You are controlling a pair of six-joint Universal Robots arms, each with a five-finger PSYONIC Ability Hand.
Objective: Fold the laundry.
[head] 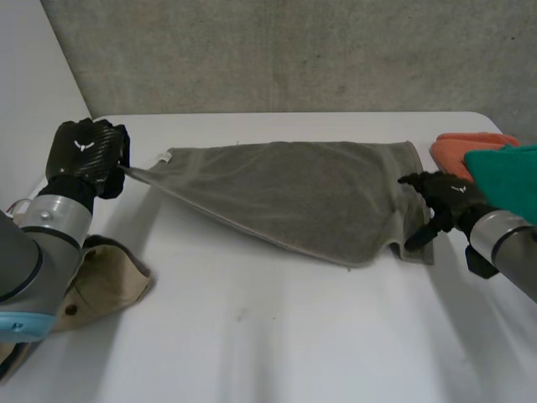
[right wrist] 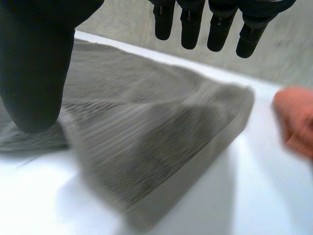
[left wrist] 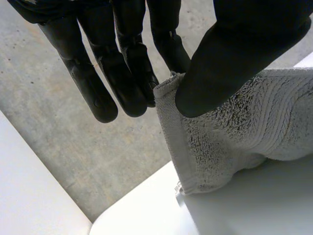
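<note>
On table (head: 277, 336): one grey towel (head: 294, 193) | one orange cloth (head: 457, 149) | left hand (head: 84, 155) pinching corner

Soft, even light is falling on the white table (head: 252, 336); the grey towel (head: 294, 197) is casting a faint shadow, perhaps lit from overhead.

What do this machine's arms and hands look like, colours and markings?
The left hand and right hand are black, each with a small white emblem on its back; the left's back shows a woven carbon pattern. The fingers are black, segmented, with rounded tips. Both wrists are silver-grey cylinders; the left arm is grey with a light-blue cap.
</note>
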